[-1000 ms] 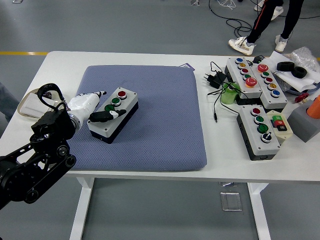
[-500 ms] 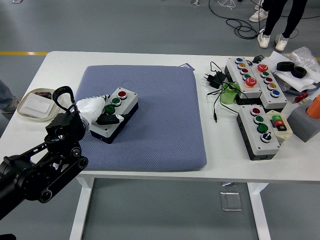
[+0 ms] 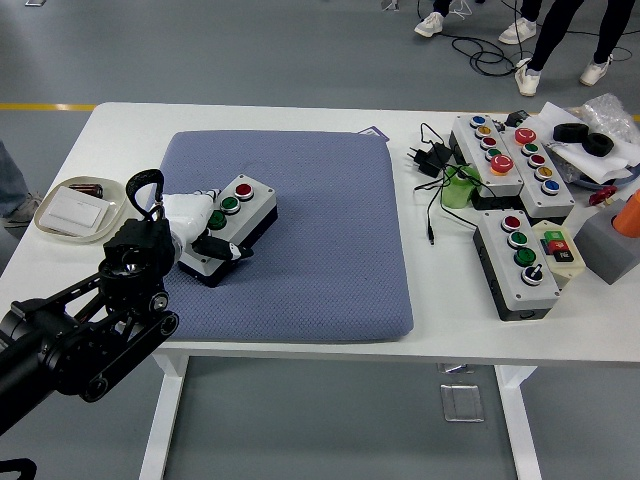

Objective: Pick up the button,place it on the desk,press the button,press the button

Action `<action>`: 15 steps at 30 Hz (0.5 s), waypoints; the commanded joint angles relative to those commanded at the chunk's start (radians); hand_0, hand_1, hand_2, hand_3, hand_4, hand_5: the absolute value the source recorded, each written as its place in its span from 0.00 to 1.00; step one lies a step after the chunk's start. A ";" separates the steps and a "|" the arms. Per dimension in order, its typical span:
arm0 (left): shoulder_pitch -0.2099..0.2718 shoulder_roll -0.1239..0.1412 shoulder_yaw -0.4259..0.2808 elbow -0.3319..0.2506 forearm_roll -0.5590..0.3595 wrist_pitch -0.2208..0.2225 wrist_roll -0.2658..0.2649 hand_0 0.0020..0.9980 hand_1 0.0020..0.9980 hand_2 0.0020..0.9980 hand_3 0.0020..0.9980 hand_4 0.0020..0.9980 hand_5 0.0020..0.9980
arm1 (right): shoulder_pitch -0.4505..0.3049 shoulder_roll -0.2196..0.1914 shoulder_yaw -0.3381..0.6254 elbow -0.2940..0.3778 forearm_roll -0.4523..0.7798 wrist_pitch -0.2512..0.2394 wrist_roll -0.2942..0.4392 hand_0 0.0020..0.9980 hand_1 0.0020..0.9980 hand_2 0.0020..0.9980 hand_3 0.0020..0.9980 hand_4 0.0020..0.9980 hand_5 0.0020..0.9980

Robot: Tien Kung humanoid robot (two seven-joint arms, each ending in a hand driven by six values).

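A white button box (image 3: pixel 241 207) with a black base lies on the blue-grey cushion (image 3: pixel 320 240), left of its middle. It carries a red button and two green ones. My left hand (image 3: pixel 205 228) comes in from the lower left and covers the box's near left end, its white palm over the top and a black thumb down the front side. The fingers curl around that end of the box. The box rests on the cushion. My right arm is out of the picture.
Two larger button panels (image 3: pixel 510 160) and a smaller one (image 3: pixel 520 260) lie at the table's right, with black cables and a plug (image 3: pixel 430 160). A shallow dish (image 3: pixel 72 208) sits at the left edge. People's legs (image 3: pixel 560 40) show beyond the table.
My left arm has moved mainly down. The hand went from resting beside the box's left end to closing over it. The box has hardly shifted.
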 joint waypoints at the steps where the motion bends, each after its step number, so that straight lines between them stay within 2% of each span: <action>1: 0.000 0.000 -0.005 0.001 0.015 -0.005 -0.009 0.49 0.60 0.66 0.95 0.78 0.34 | 0.000 0.000 0.000 0.000 0.001 0.000 0.000 0.65 0.46 0.62 0.56 0.30 0.22; 3: 0.000 0.000 -0.011 0.000 0.027 -0.010 -0.021 0.49 0.60 0.66 0.95 0.78 0.34 | 0.000 0.000 0.000 0.000 0.001 -0.001 0.000 0.65 0.46 0.62 0.56 0.30 0.22; 4: 0.000 0.001 -0.011 0.000 0.028 -0.010 -0.022 0.44 0.42 0.40 0.72 0.59 0.12 | -0.001 0.000 0.001 0.000 0.001 -0.001 0.000 0.64 0.46 0.62 0.56 0.30 0.22; 9: -0.007 0.007 -0.017 -0.008 0.053 -0.004 -0.064 0.44 0.42 0.40 0.72 0.59 0.12 | 0.000 0.000 0.003 0.000 -0.002 -0.001 -0.001 0.64 0.46 0.62 0.56 0.30 0.22; 10: -0.009 0.009 -0.018 -0.008 0.058 -0.005 -0.077 0.41 0.34 0.29 0.47 0.53 0.00 | -0.001 0.000 0.002 0.000 0.000 -0.001 -0.001 0.64 0.46 0.62 0.56 0.30 0.22; 13: -0.013 0.015 -0.020 -0.003 0.062 -0.007 -0.129 0.41 0.34 0.29 0.47 0.53 0.00 | -0.001 0.000 0.002 0.000 -0.001 -0.001 -0.001 0.64 0.46 0.62 0.56 0.30 0.22; 15: -0.013 0.019 -0.023 0.008 0.073 0.000 -0.184 0.41 0.34 0.29 0.47 0.53 0.00 | -0.002 0.000 0.002 0.000 -0.001 0.000 -0.001 0.64 0.46 0.62 0.56 0.30 0.22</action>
